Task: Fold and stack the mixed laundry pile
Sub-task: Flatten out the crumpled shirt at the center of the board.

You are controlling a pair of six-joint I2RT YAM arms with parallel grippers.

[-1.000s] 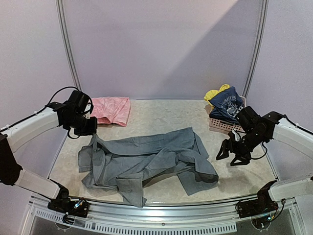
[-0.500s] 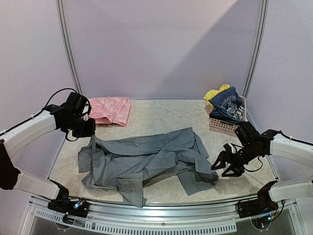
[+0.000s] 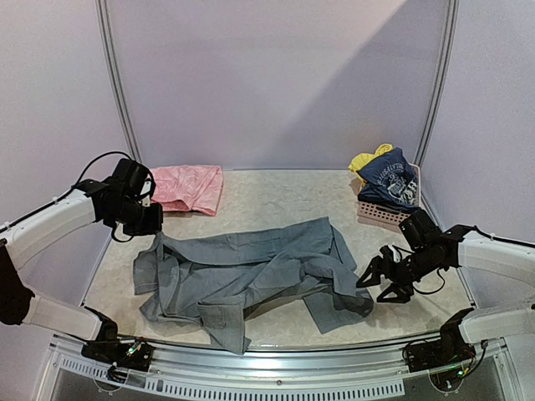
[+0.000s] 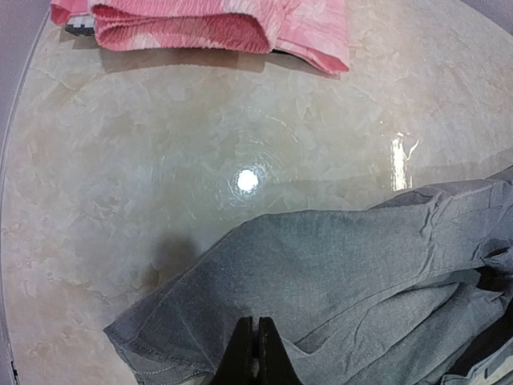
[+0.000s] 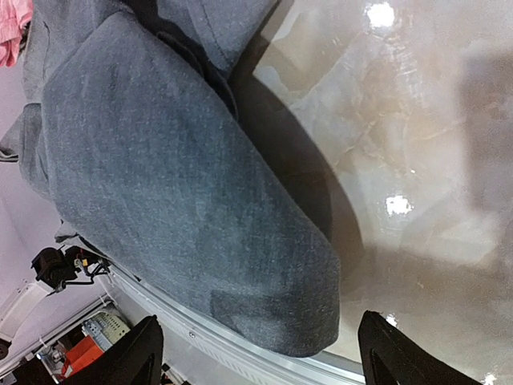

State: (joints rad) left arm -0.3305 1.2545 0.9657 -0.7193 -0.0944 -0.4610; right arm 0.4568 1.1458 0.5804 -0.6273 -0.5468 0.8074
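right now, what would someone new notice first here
A crumpled grey shirt sprawls across the table, its far-left corner pinched by the left gripper. The right gripper hovers open by its right edge. A pink basket at far right holds a navy top.

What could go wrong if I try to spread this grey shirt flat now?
1. The left gripper is shut on only a thin edge of the grey shirt; a hard pull may slip it free.
2. The open right gripper hovers by a bunched, layered part of it close to the near edge of the table; it could grab several layers or nudge cloth over the edge.
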